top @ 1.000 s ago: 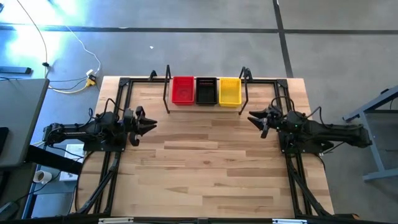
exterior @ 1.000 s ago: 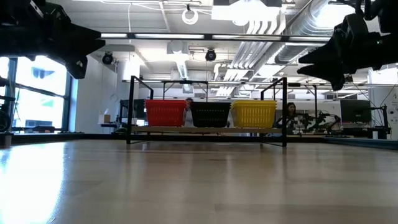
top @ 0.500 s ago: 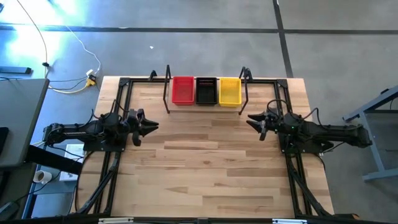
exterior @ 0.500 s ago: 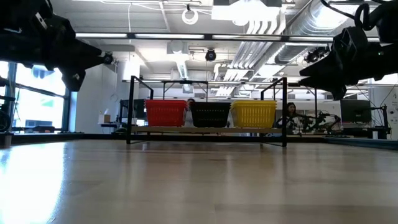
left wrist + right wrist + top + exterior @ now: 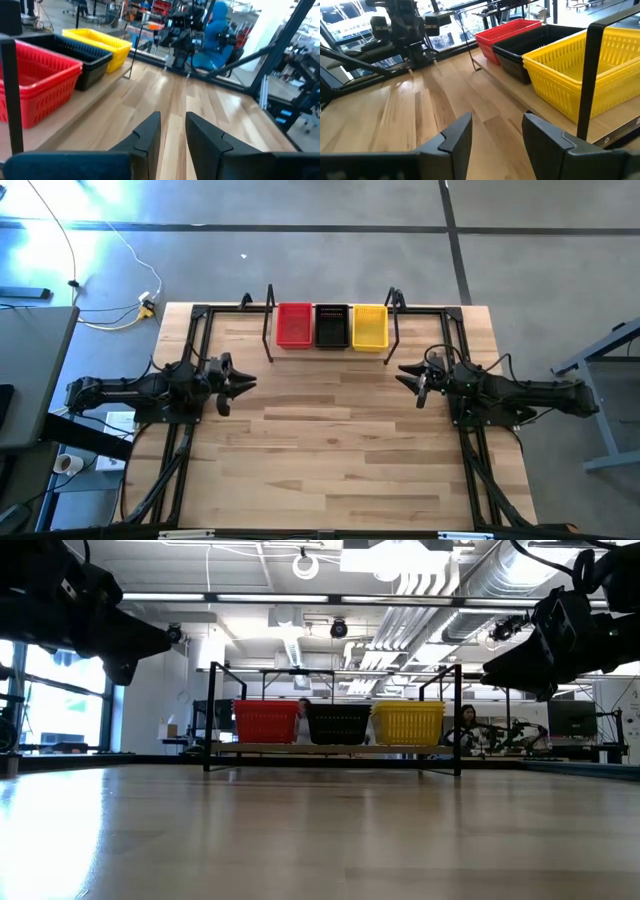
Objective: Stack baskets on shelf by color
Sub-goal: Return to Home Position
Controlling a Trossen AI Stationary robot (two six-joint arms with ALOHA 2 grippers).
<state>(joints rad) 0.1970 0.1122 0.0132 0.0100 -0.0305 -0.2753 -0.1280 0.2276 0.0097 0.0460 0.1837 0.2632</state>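
Note:
The shelf (image 5: 330,749) stands along the table's far edge, with a black wire frame at each end. On its plank rest three nested basket stacks side by side: red (image 5: 294,325) on the left, black (image 5: 332,326) in the middle, yellow (image 5: 370,327) on the right. My left gripper (image 5: 245,383) hovers open and empty over the table's left side, nearer than the shelf's left end. My right gripper (image 5: 402,372) hovers open and empty over the right side, by the shelf's right end. The wrist views show the red stack (image 5: 35,80) and the yellow stack (image 5: 570,75) close by.
Black rails (image 5: 195,340) run along the table's left, right and far sides under the arms. Bare wooden tabletop (image 5: 330,450) stretches between the grippers and toward the near edge. People sit in the room behind the shelf (image 5: 466,725).
Both grippers have sunk a little, the left one drifting slightly toward the table's middle and tipping its fingers downward. The baskets and the shelf have stayed put.

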